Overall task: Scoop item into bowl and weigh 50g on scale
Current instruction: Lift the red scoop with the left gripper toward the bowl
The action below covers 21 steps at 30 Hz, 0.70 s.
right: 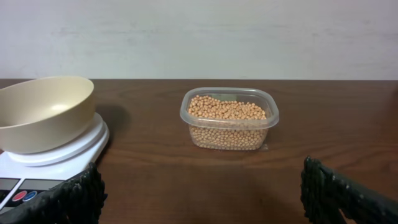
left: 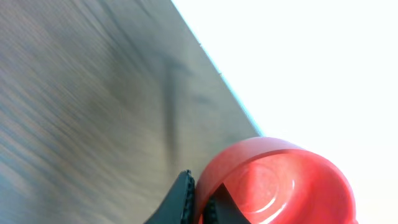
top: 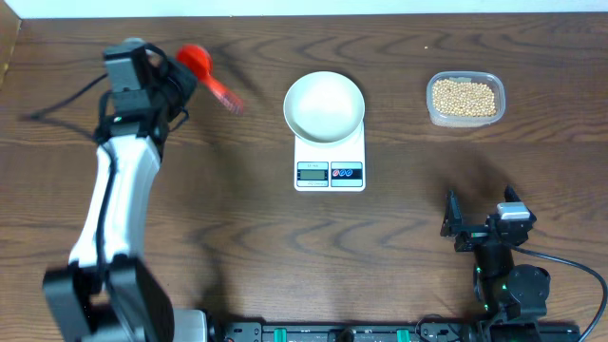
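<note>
My left gripper (top: 182,78) is at the table's far left, shut on the rim of a red plastic scoop (top: 196,58); the scoop's handle points right and looks blurred. In the left wrist view the jaws (left: 200,194) pinch the wall of the scoop's empty cup (left: 280,186). The off-white bowl (top: 324,106) stands empty on the white scale (top: 330,173) at the middle. The tan beans (top: 464,98) fill a clear tub at the far right. My right gripper (top: 480,228) is open and empty near the front edge, facing the beans (right: 227,112), the bowl (right: 43,112) and the scale (right: 68,149).
The clear plastic tub (top: 432,106) holding the beans stands to the right of the scale, also in the right wrist view (right: 186,115). The table's back edge runs just behind the scoop. Bare wood lies between my right jaws (right: 202,186) and the tub.
</note>
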Available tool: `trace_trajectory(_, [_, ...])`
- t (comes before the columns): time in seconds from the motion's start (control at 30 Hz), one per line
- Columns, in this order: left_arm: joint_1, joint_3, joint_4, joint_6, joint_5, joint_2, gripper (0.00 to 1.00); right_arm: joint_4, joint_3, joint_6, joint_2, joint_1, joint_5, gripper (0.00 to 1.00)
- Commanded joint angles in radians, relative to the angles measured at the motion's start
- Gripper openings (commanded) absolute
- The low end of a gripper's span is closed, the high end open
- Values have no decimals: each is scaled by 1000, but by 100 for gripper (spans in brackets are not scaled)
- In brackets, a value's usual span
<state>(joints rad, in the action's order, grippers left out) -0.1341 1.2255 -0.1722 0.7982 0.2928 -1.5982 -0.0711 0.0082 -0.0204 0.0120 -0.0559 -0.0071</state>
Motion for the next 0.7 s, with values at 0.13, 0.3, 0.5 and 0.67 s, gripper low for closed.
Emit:
trace_trajectory(0.13, [100,10,-17,565,183,98,7,-3,-3,11,-5,-6,2,99])
trace_trajectory(0.3, [278,7,-153,565,51,74,7,57,-3,-76,-5,-8,-121,99])
trace_trajectory(0.5, [444,7,-201,566,-89,13,7,242,-2,-225,21,-7,-398,99])
trace_trajectory(0.67, [470,7,-150,570,-152,-16,8,318,92,-264,160,-7,-465,99])
